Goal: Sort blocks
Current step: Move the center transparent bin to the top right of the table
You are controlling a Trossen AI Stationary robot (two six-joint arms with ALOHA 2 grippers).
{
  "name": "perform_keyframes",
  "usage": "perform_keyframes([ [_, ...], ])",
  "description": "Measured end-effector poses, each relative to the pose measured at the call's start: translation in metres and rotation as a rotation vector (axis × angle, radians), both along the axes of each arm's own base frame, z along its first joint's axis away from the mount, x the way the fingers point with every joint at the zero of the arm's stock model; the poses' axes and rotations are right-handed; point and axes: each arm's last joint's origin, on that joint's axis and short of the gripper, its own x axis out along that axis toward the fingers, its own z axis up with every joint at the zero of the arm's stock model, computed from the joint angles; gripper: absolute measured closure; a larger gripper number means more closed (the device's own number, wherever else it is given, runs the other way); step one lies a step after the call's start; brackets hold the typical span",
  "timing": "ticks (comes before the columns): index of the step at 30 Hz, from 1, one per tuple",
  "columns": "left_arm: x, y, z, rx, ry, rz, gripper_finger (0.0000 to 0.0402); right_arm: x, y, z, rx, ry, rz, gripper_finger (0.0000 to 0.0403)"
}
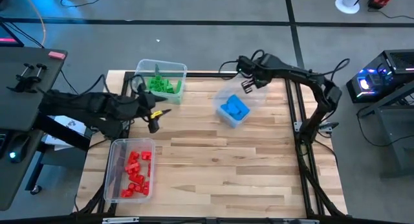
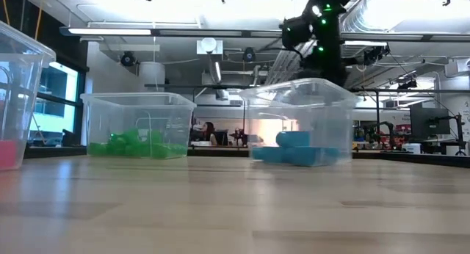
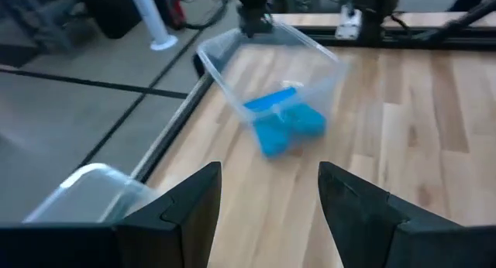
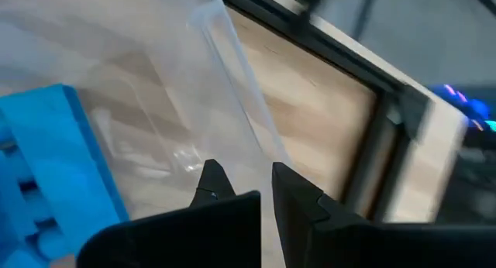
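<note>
The right claw (image 1: 246, 86) hangs at the far rim of a clear bin (image 1: 253, 100) near the counter's far edge, its fingers (image 4: 213, 183) at the bin's thin wall, though whether they actually touch it cannot be told; inside that bin lie the blue blocks (image 1: 233, 109), heaped together. The left claw (image 1: 153, 114) hovers over the bare counter (image 1: 226, 166) toward its left edge, fingers (image 3: 194, 210) spread and holding nothing; just beyond it, at the far left corner, a second clear bin (image 1: 179, 70) holds the green blocks (image 1: 163, 85); a third bin (image 1: 115, 160), at the near left corner, holds the red blocks (image 1: 136, 171). All three colours sit apart, each in its own bin.
</note>
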Motion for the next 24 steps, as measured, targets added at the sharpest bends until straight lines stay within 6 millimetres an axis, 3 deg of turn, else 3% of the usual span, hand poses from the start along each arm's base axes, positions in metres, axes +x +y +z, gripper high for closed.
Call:
perform_keyframes([
  [6, 0.017, 0.009, -0.021, -0.048, -0.002, -0.036, 0.0202, -0.031, -0.007, 0.018, -0.052, 0.037, -0.138, 0.0403],
  [12, 0.030, 0.020, -0.033, -0.085, -0.017, -0.038, 0.0202, -0.060, 0.003, 0.055, -0.134, -0.146, -0.234, 0.0403],
  [18, 0.038, 0.027, -0.041, -0.106, -0.013, -0.038, 0.0202, -0.051, 0.070, 0.092, -0.051, -0.463, 0.061, 0.0403],
  [24, 0.045, 0.031, -0.046, -0.117, -0.003, -0.034, 0.0202, 0.001, 0.159, 0.096, 0.083, -0.727, 0.504, 0.0403],
])
